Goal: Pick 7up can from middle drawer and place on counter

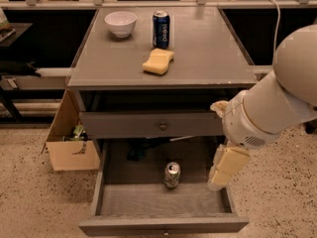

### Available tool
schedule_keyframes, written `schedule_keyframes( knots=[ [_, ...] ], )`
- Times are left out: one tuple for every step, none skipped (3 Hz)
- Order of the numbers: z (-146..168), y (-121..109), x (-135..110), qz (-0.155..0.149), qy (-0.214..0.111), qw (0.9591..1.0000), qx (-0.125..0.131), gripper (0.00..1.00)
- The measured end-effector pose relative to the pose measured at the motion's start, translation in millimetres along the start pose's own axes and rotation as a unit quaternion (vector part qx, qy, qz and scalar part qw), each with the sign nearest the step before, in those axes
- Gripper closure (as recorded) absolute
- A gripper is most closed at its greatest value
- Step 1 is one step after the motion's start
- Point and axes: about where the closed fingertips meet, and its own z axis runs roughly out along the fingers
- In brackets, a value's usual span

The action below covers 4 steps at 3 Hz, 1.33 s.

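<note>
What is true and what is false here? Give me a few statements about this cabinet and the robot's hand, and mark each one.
1. The 7up can stands in the open middle drawer. True.
2. The gripper is holding the 7up can. False: it hangs over the drawer's right side, apart from the can.
3. A white bowl, a dark-blue can and a yellow sponge sit on the counter. True.
4. The yellow sponge lies inside the white bowl. False: it lies on the counter, just in front of the dark-blue can.
</note>
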Motion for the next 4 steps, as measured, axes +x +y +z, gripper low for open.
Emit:
schedule_keyframes(
  knots=[
    [-0.3,0.0,-0.1,0.0,0.0,1.0,0.0,0.0],
    [23.5,-1.7,6.7,-0.004,-0.01,0.9999,0.001,0.0],
    [87.7,-9.9,23.0,-0.017,-0.032,0.9994,-0.005,0.0],
    [157.3,-20.5,39.4,-0.018,-0.059,0.998,-0.013,0.0]
  ],
)
